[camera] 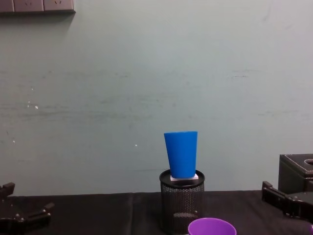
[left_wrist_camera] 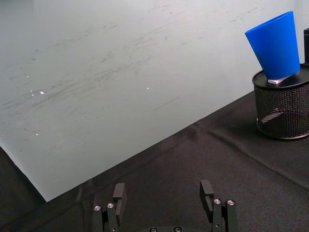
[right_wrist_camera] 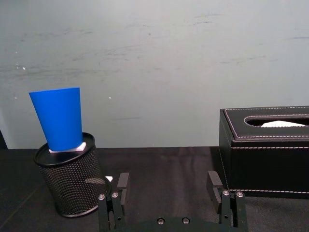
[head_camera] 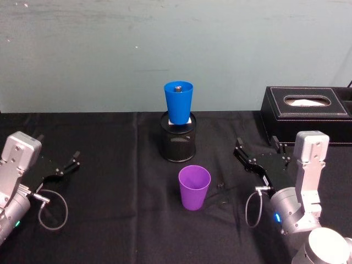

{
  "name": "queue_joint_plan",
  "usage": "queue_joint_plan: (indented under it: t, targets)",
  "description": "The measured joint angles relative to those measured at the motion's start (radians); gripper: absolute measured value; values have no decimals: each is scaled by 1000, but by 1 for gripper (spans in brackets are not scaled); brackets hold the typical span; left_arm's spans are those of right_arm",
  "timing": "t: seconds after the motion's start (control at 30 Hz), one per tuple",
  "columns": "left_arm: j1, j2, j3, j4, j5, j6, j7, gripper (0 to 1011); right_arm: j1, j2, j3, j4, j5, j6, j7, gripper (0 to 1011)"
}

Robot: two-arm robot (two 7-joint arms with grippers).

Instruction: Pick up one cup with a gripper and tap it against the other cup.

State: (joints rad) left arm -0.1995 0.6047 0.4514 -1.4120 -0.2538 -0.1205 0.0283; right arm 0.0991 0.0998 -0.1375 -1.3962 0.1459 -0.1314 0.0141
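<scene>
The purple cup [head_camera: 194, 187] stands upright on the black cloth near the table's middle, its rim showing low in the chest view [camera: 212, 226]. Behind it the blue cup [head_camera: 179, 102] [camera: 181, 154] sits slightly tilted on a white piece atop a black mesh pen holder [head_camera: 178, 143]. My right gripper [head_camera: 257, 144] hovers open to the right of the purple cup, apart from it, with nothing between its fingers [right_wrist_camera: 123, 184]. My left gripper [head_camera: 59, 151] hovers open at the far left; its wrist view has the blue cup [left_wrist_camera: 275, 46] far off.
A black tissue box [head_camera: 307, 113] [right_wrist_camera: 265, 150] stands at the back right, close behind my right arm. A small black item [head_camera: 221, 187] lies on the cloth just right of the purple cup. A pale wall closes off the table's far edge.
</scene>
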Motion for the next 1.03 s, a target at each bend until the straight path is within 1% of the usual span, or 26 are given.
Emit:
queue_joint_plan:
  t: [1.03]
  targets:
    - [0, 0, 0, 0, 0, 0, 0, 1000, 0, 0, 0, 0, 0, -1, 0, 1002]
